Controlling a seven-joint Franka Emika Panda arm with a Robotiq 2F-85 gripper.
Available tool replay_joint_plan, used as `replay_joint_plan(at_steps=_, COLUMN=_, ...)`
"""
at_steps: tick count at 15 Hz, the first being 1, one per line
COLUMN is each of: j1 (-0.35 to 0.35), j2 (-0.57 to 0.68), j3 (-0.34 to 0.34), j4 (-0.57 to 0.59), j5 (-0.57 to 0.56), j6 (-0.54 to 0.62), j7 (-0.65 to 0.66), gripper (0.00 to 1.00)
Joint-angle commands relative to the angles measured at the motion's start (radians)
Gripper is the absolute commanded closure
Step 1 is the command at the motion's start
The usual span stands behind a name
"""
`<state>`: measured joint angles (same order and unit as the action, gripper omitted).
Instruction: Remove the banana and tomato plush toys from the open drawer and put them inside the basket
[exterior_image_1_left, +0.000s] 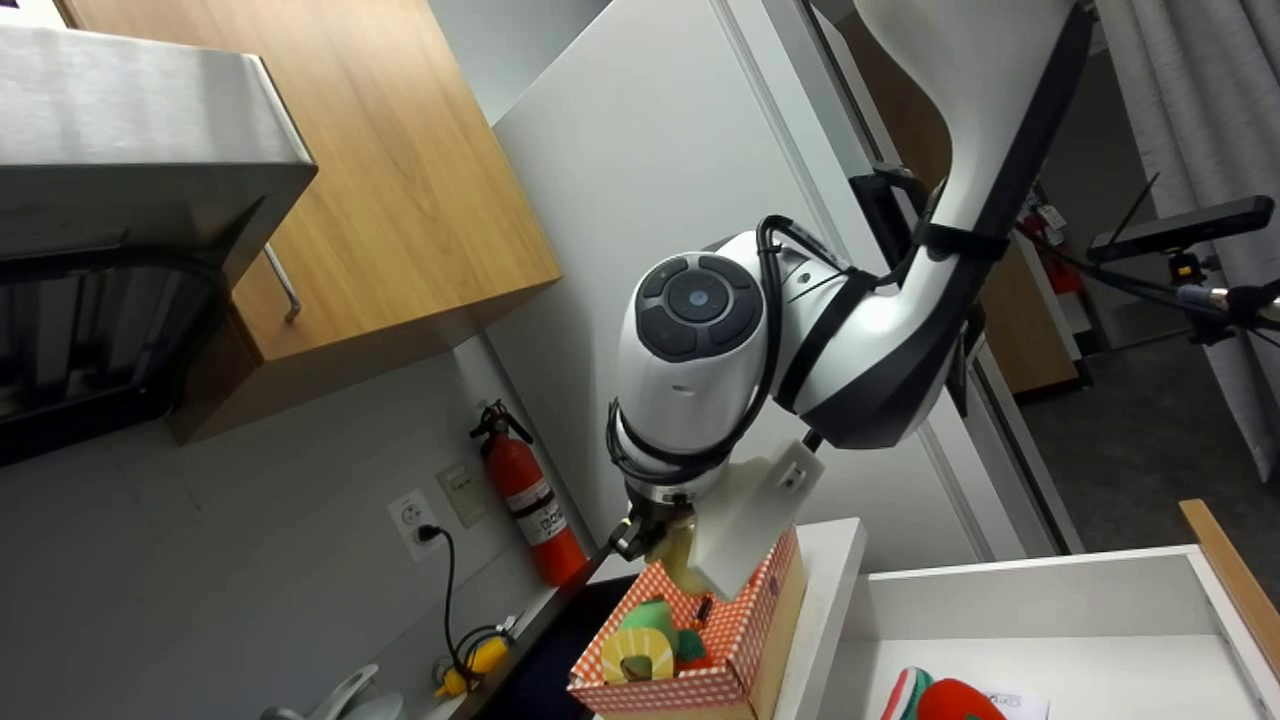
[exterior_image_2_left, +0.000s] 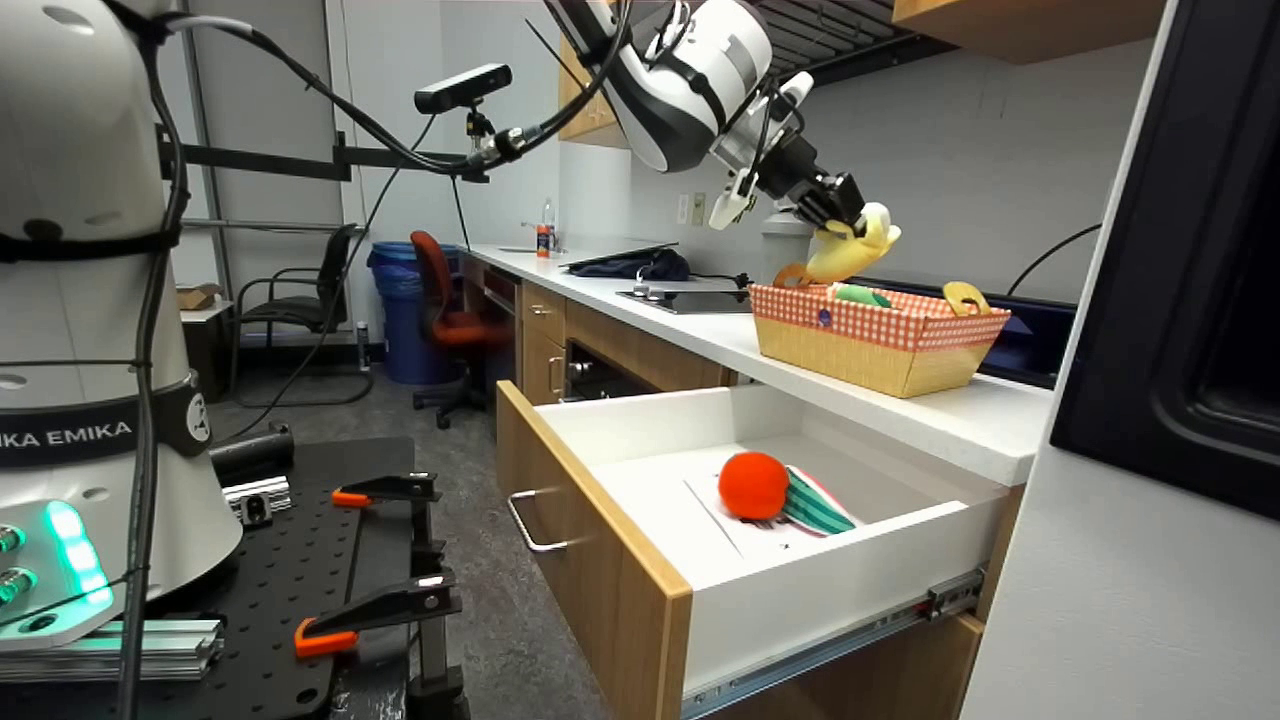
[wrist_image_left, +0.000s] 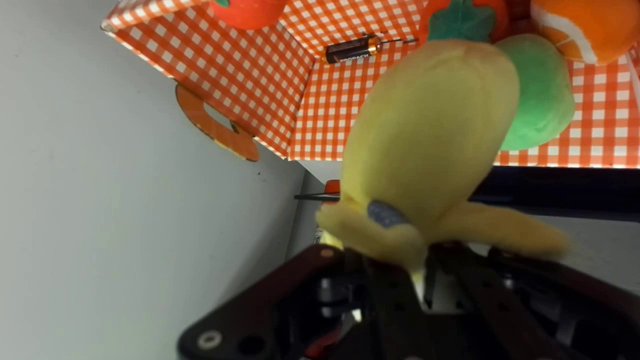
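The arm slants down, its claw clenched on the banana plush above the basket, which stands on the white desk before a grey wall. The drawer below is open. The banana looks plump and yellow; the red tomato plush lies inside the drawer.

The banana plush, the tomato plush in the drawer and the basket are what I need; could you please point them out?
Banana plush (wrist_image_left: 430, 130): wrist view, the middle of its yellow body.
Tomato plush (exterior_image_2_left: 753, 486): in an exterior view, on its round red side.
Basket (exterior_image_2_left: 835, 355): in an exterior view, on its tan outer wall.
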<state>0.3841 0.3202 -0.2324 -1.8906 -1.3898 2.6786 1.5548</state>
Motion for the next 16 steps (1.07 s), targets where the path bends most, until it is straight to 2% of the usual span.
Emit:
replay_joint_plan(at_steps=1, j1=-0.009, j2=0.036, j3=-0.006, j4=0.042, j5=-0.015, j6=0.027, j7=0.027, gripper=0.97)
replay_joint_plan(at_steps=5, j1=-0.010, j2=0.047, j3=-0.005, j4=0.048, j5=-0.013, j6=0.026, j7=0.033, gripper=0.97)
replay_joint_plan(at_steps=6, j1=-0.009, j2=0.048, j3=-0.004, j4=0.048, j5=-0.012, j6=0.024, j7=0.033, gripper=0.63)
replay_joint_plan(at_steps=7, j1=-0.009, j2=0.048, j3=-0.003, j4=0.045, j5=-0.011, j6=0.025, j7=0.029, gripper=0.62)
replay_joint_plan(at_steps=15, j1=-0.001, j2=0.038, j3=0.002, j4=0.028, j5=-0.027, j6=0.030, j7=0.027, gripper=0.02)
replay_joint_plan(at_steps=16, j1=0.001, j2=0.035, j3=0.003, j4=0.026, j5=-0.029, j6=0.029, j7=0.029, gripper=0.00)
